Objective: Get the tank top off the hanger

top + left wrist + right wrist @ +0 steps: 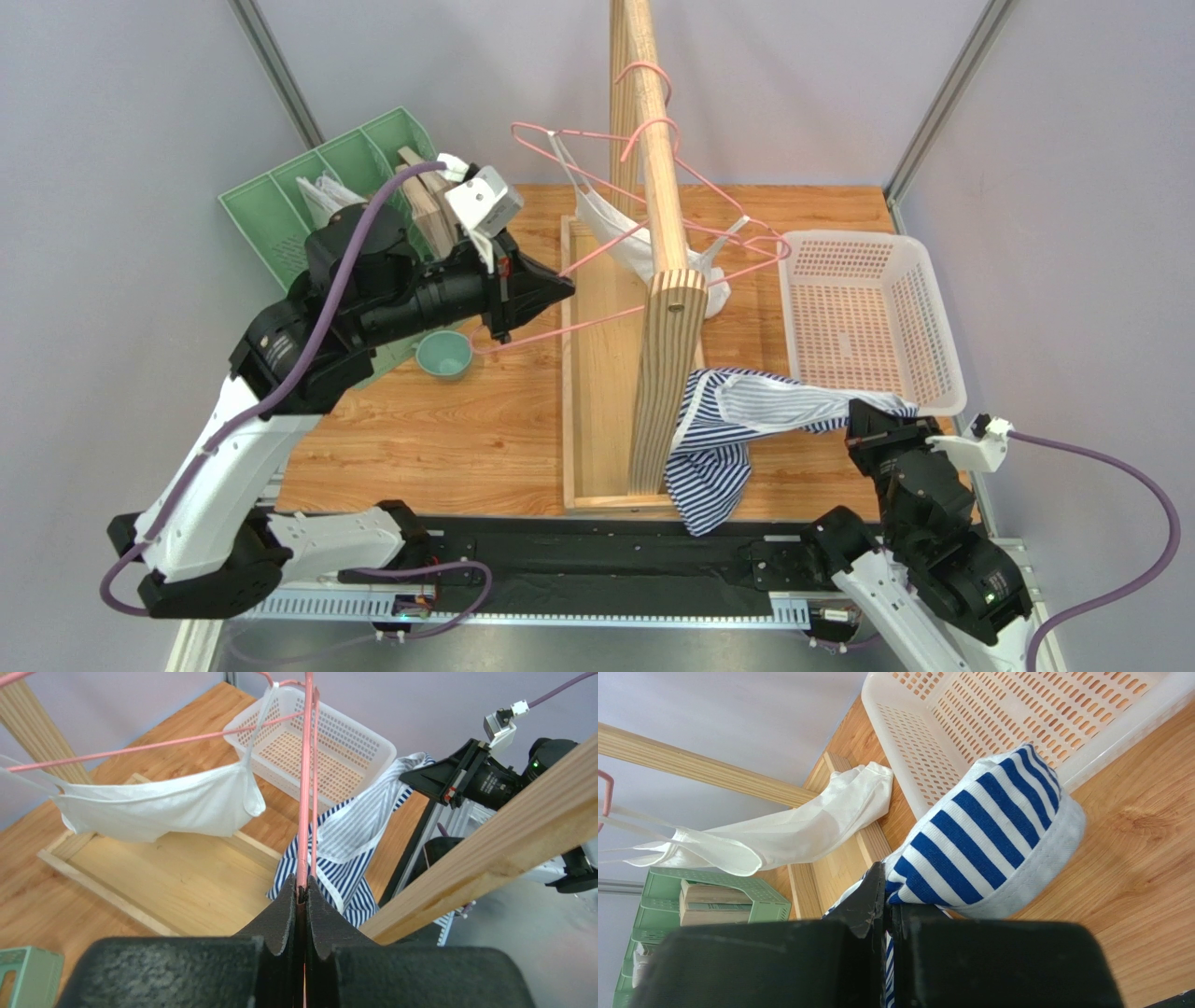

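Observation:
A blue-and-white striped tank top (730,420) stretches from behind the wooden upright to my right gripper (859,420), which is shut on its edge. The right wrist view shows the fabric (990,840) bunched at the closed gripper (887,889). My left gripper (561,287) is shut on a pink wire hanger (603,249). In the left wrist view the wire (306,798) runs straight out of the closed gripper (303,892) above the striped top (351,847). I cannot tell whether the top still hooks the hanger.
A white tank top (631,245) hangs on another pink hanger on the wooden rail (659,182). A white basket (863,315) stands at the right. A green organizer (323,182) is at the back left, with a teal cup (445,354) nearer. The rack's wooden base (596,364) lies at the centre.

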Robot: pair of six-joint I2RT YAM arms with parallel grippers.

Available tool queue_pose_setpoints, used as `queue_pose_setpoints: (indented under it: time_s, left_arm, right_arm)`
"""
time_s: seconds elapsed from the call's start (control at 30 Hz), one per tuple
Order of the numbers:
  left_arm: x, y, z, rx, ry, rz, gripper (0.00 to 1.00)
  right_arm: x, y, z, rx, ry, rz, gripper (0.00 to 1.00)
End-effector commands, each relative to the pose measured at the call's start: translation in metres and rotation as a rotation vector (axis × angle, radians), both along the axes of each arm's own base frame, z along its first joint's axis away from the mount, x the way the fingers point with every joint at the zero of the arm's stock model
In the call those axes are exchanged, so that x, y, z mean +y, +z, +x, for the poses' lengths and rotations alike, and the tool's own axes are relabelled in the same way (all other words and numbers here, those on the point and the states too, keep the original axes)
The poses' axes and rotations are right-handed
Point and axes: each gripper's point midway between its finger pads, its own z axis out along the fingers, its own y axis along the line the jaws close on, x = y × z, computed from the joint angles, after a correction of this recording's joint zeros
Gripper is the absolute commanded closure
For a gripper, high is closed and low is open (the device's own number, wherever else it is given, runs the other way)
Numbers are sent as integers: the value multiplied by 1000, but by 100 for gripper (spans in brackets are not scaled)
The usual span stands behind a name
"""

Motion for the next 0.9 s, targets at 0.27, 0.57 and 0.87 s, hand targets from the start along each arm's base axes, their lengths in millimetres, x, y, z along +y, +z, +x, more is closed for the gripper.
queue_pose_setpoints:
  time_s: [0.27,0.57,0.87]
  left_arm:
    - [19,-10,6,54,132,-31,100]
    - [23,-37,22,95,221,19,79]
    - [43,-30,18,45,273,14,49]
  right_arm:
    - [43,42,17,-96,285,-223,100]
    - [88,59,17,-188,532,-272,100]
    - [196,15,11,-61,1107,-185,93]
